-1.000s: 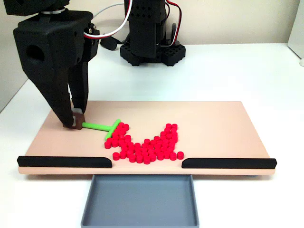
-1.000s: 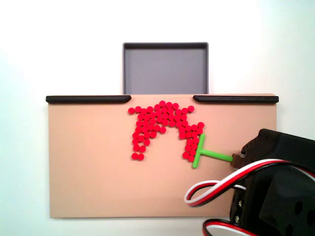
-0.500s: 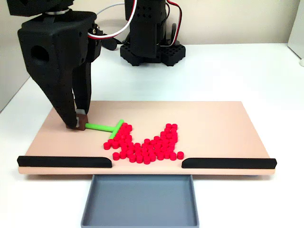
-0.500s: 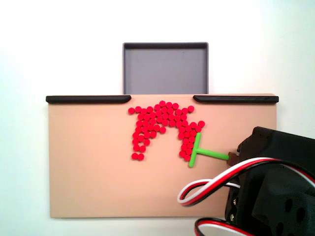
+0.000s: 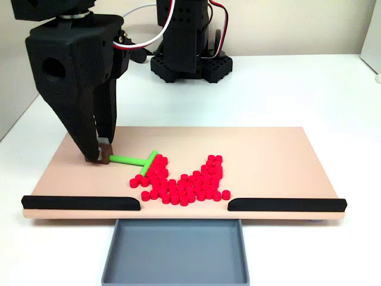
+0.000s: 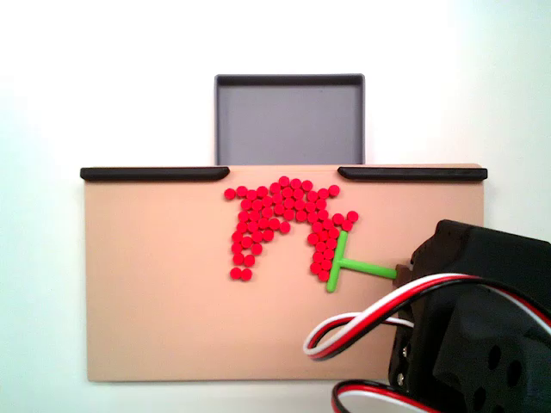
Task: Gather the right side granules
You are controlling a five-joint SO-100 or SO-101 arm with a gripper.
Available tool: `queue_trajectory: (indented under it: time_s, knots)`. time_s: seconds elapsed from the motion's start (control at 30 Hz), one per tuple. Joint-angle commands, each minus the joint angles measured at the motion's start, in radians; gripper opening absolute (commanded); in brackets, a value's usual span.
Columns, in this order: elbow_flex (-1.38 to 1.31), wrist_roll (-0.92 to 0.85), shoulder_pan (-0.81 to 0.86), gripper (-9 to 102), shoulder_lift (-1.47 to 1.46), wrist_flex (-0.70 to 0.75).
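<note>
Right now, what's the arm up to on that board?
The gripper is shut on the handle end of a green T-shaped stick, using it as a rake. The stick's crossbar rests against one flank of the red granules, which lie in a rough arch on the tan board near the gap between two black rails. The grey tray beyond that gap holds no granules yet.

- I am watching through a fixed view standing low before the board point(image 5: 268, 149), facing the arm's base, gripper point(image 5: 99, 154) at left.
- I am looking straight down through another fixed view, gripper side lower right.
- Both are sharing the board point(image 6: 155, 318), tray point(image 6: 288, 112) and granules point(image 6: 280, 219).
</note>
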Motion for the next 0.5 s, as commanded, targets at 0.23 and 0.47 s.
queue_trajectory:
  time_s: [0.23,0.47]
  knots:
    - [-0.021,0.002,-0.026,0,0.006,-0.002]
    - [-0.021,0.017,-0.041,0,0.006,-0.002]
